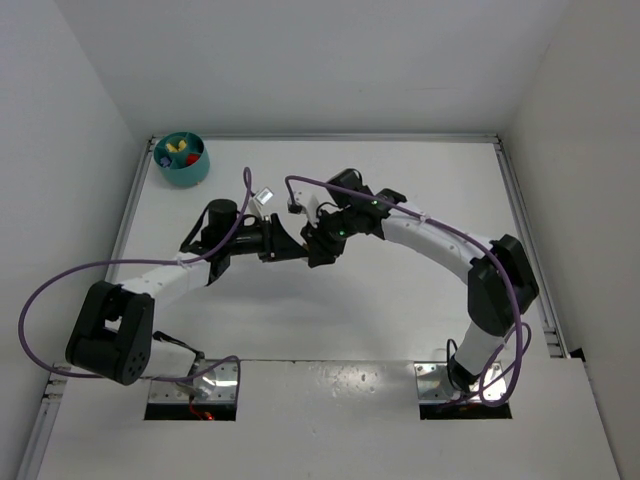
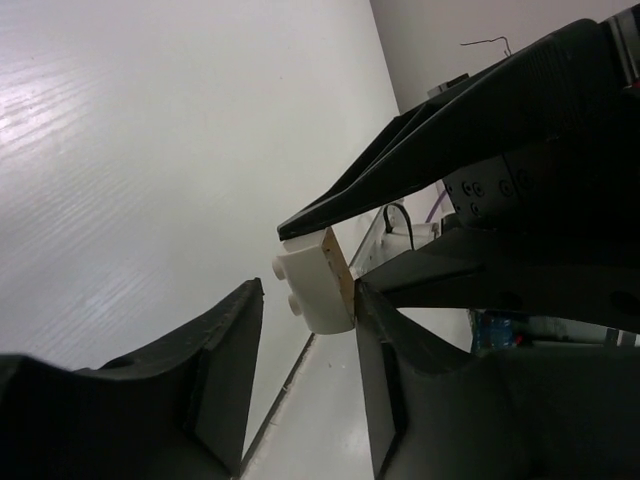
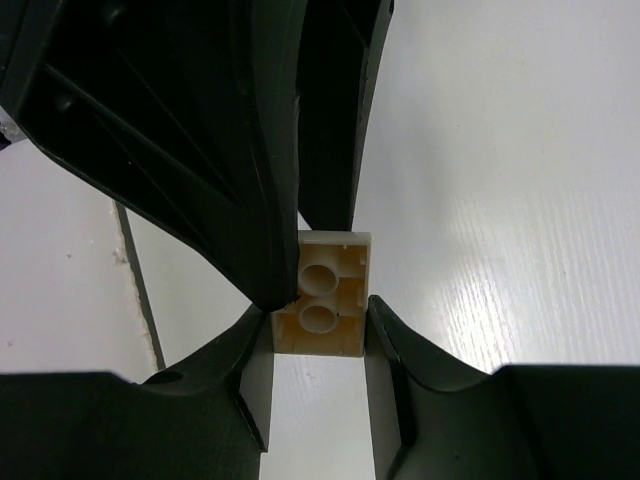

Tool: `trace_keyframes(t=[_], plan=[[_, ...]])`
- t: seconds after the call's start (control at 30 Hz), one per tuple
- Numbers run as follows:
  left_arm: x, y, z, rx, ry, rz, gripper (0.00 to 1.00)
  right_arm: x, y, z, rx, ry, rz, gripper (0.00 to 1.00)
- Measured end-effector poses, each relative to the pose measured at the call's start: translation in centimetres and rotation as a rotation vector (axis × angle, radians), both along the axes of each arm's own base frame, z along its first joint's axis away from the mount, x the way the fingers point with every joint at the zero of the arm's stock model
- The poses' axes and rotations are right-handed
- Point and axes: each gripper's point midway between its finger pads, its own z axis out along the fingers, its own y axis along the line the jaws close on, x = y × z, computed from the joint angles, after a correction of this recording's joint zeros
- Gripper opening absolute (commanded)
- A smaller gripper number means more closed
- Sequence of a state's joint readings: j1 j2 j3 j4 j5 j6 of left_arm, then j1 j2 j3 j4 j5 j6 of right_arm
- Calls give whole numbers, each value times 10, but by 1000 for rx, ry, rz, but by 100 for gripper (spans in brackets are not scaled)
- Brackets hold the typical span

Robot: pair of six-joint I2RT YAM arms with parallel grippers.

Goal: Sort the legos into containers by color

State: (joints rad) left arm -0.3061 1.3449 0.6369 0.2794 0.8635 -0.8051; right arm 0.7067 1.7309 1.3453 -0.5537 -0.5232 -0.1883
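Both grippers meet above the middle of the table. A pale cream-white lego brick [image 3: 320,290] sits with its hollow underside toward the right wrist camera. My right gripper [image 3: 318,315] is shut on it, one finger on each side. In the left wrist view the same brick [image 2: 312,285] shows two studs. My left gripper [image 2: 310,295] is open around it: the right finger touches the brick and the left finger [image 2: 235,330] stands apart. From above, the left gripper [image 1: 298,250] and right gripper [image 1: 320,246] touch tip to tip. The teal bowl [image 1: 182,172] holds yellow and red pieces.
The bowl stands at the table's far left corner, by the raised rail [image 1: 130,215] that runs along the table edges. Purple cables [image 1: 60,275] loop from both arms. White walls close in the back and sides.
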Motion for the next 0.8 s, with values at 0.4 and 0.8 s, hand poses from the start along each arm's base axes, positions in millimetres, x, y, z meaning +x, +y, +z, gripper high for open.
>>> trace_keyframes(t=[0.4,0.8], plan=[[-2,-2,0,-17,21,-12,9,1,0,-3,-30,-31,-1,16],[26,47,-11,125,-39,150,0,14,-2,21,-22,-93,-46,60]])
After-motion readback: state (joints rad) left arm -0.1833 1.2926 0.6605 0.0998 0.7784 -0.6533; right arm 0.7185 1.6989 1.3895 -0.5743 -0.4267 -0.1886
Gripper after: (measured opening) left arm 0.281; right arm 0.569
